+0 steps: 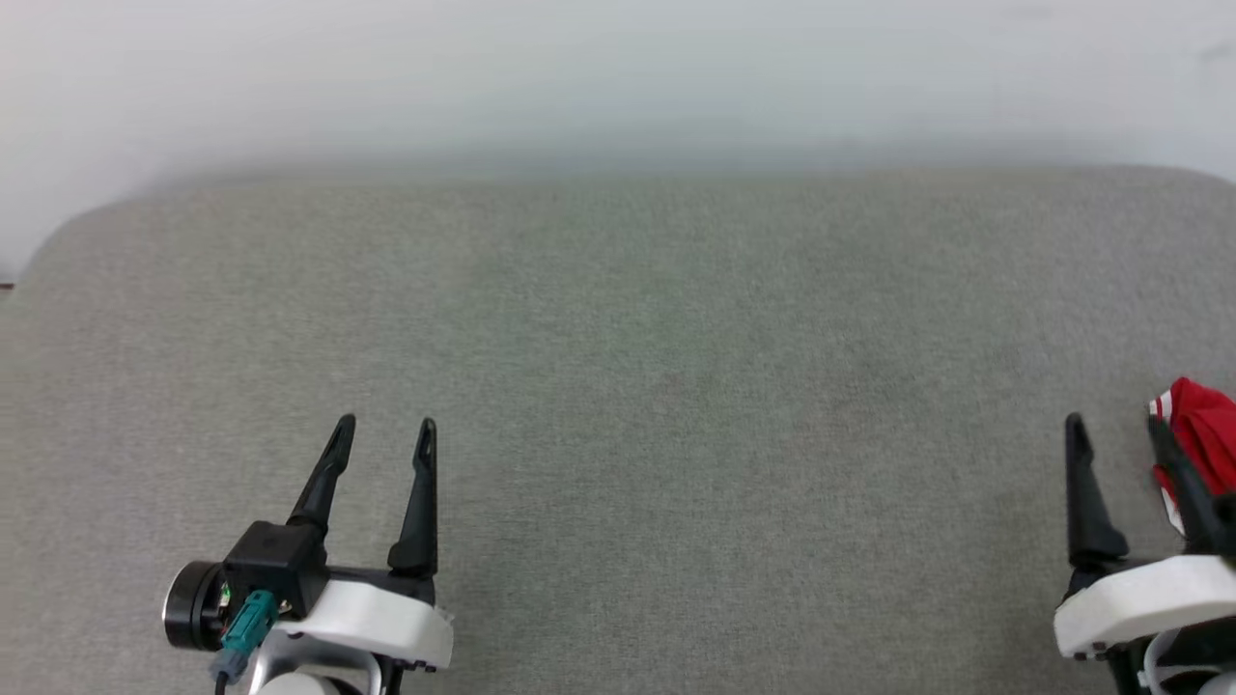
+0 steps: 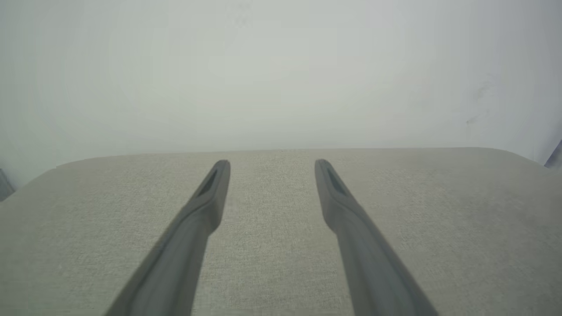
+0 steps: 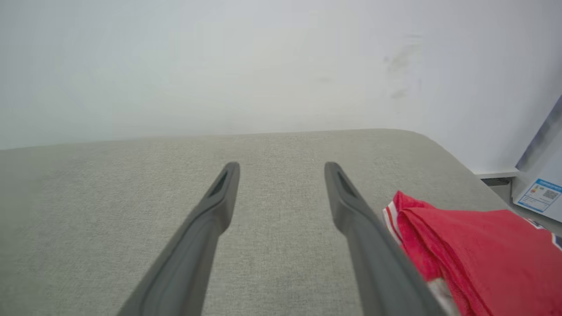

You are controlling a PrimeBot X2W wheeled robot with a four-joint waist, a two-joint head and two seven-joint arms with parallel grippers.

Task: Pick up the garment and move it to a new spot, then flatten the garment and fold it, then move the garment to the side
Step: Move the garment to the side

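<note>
Red knit, white sleeve trim: the garment (image 1: 1202,430), one item.

Head view.
- The garment is bunched at the far right edge of the grey woven surface (image 1: 676,386). It is partly cut off by the frame and lies just right of the right gripper (image 1: 1113,425).
- The right gripper's right finger crosses in front of the cloth. Whether they touch cannot be told.
- The right gripper's jaws are spread and hold nothing.
- The left gripper (image 1: 384,425), near left, is likewise spread and holds nothing, and is well apart from the garment.
- A pale wall (image 1: 618,77) runs along the far side.

Left wrist view.
- The two dark fingers are parted over bare grey weave.
- The surface's far edge is rounded at the corners, with the wall behind it.

Right wrist view.
- The fingers are parted with nothing between them.
- The garment lies in soft layered folds beside the right finger, with a white striped edge showing at its near-left corner.
- A labelled panel (image 3: 542,193) stands at far right, beyond the surface's edge. The wall above it has faint smudges.

Handling, as judged.
- Light and limp; it will drape and sag when lifted.
- Not fragile; layers may slip apart under a shallow pinch.
- Best hold: the raised fold nearest the right finger, pinched through all layers.
- The textured, padded surface should give some drag when smoothing. The broad bare middle offers room for spreading.
</note>
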